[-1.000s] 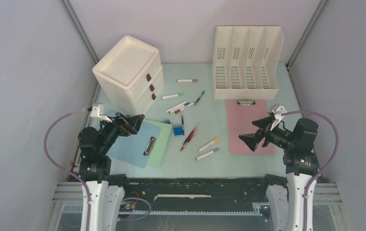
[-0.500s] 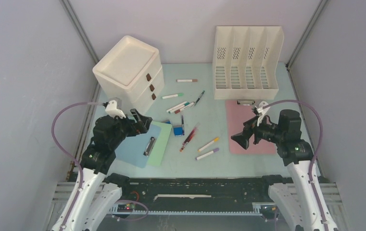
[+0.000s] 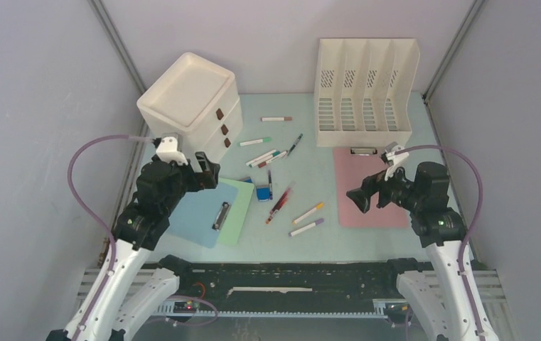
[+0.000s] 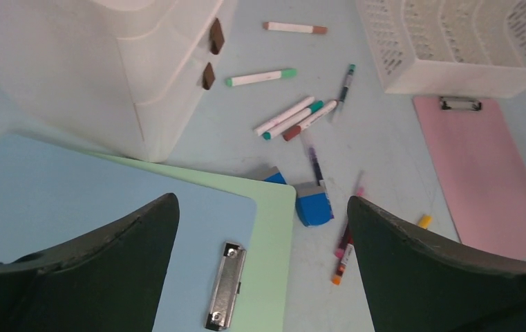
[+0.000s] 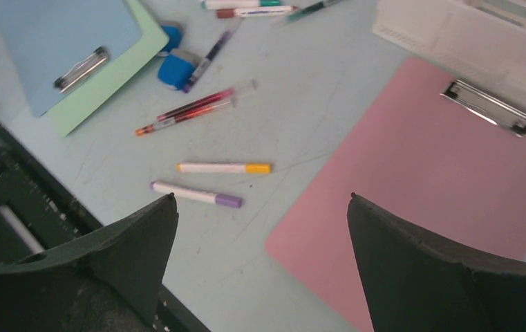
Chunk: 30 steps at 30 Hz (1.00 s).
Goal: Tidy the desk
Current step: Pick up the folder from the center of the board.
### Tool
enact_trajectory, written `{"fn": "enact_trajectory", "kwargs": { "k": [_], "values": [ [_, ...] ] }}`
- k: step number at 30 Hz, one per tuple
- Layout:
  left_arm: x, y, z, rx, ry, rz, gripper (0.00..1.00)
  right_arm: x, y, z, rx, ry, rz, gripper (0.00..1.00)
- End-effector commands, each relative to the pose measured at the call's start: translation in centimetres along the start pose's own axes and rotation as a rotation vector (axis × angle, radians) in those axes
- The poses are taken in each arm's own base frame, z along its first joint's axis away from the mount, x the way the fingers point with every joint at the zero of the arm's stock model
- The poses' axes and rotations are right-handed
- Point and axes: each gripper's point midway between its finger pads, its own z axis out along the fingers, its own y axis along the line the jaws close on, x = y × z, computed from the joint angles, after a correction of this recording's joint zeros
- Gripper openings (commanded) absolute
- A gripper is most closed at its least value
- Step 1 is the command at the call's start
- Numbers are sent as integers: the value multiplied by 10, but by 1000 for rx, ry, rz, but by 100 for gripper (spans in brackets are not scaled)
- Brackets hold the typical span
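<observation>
**Both jaws are hanging fully open and empty over the cluttered desk (image 3: 324, 245).**

You're hovering the left jaws above the blue clipboard (image 3: 193, 213) by the left edge. Its clip end is pointing toward the desk's middle, and a green clipboard (image 3: 242, 213) is lying under it. Your right jaws are hanging over the left side of the pink clipboard (image 3: 377, 192), which is lying lengthwise near to far, clip just before the file rack (image 3: 363, 92). The loose pens (image 3: 280, 202) are lying between the arms, the purple-capped marker (image 3: 306, 227) nearer your right. No writing is showing legibly.
</observation>
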Motion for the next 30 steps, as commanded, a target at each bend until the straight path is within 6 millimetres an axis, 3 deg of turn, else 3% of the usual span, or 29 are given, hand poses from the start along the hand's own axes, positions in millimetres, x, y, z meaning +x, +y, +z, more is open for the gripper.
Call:
{"fn": "enact_trajectory", "kwargs": {
  "k": [1, 5, 12, 17, 24, 30],
  "values": [
    [0, -21, -13, 155, -82, 21, 100, -13, 33, -12, -176, -45, -117, 100],
    [2, -31, -28, 262, -176, 59, 100, -23, 20, -10, -117, -75, -93, 100],
    [-3, -24, -37, 236, -224, 80, 100, -69, -11, 3, -10, -51, 80, 100],
    [1, -22, -34, 220, -196, 77, 100, -61, -41, 5, 87, -35, 199, 100],
    [-7, -21, -30, 270, -196, -15, 100, -57, -43, -22, 164, -152, 162, 100],
    [-7, -23, -32, 289, -197, -24, 100, -61, -32, -30, 100, -179, 200, 100]
  ]
}}
